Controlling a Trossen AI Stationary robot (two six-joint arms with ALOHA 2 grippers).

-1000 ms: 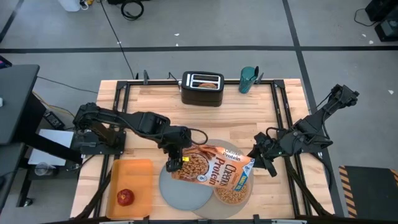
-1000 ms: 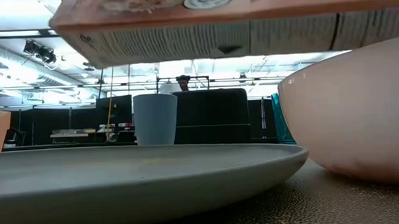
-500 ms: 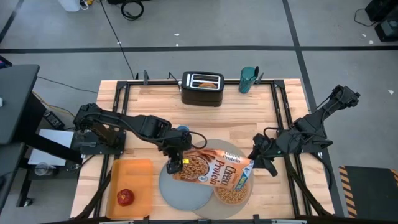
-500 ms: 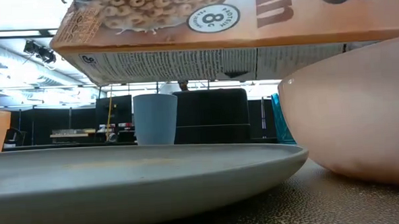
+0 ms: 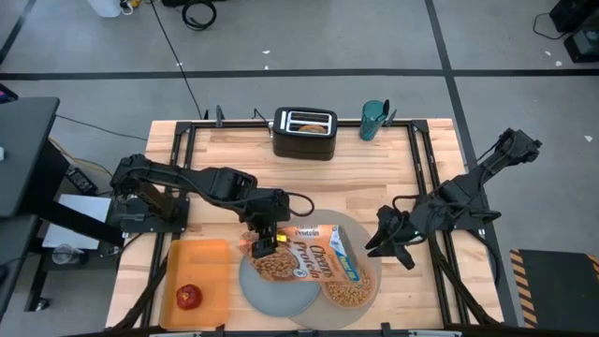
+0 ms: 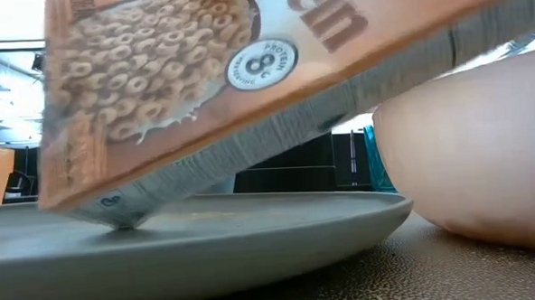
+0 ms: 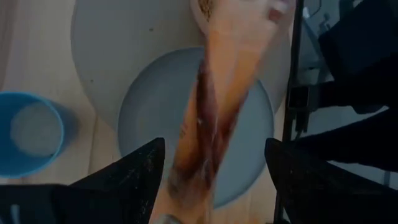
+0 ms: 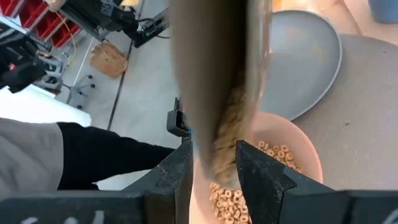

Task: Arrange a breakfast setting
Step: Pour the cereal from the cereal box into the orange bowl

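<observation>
The left arm reaches in from the desk's left edge, elbow bent, its tool [image 5: 265, 239] pointing down with the two dark fingers [image 7: 127, 177] spread wide. The right arm stretches in from the right, its tool [image 5: 382, 241] low, fingers parted.

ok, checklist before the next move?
1. Left gripper let go of cereal box: ok, jaws stand open on either side of it.
2. Box upright: not ok, it slants, one corner on the plate, its other end over the pink bowl.
3. Cereal in bowl: ok.
4. Right gripper hold on box: none.
5. Apple in the setting: not ok, it sits on the orange board.
</observation>
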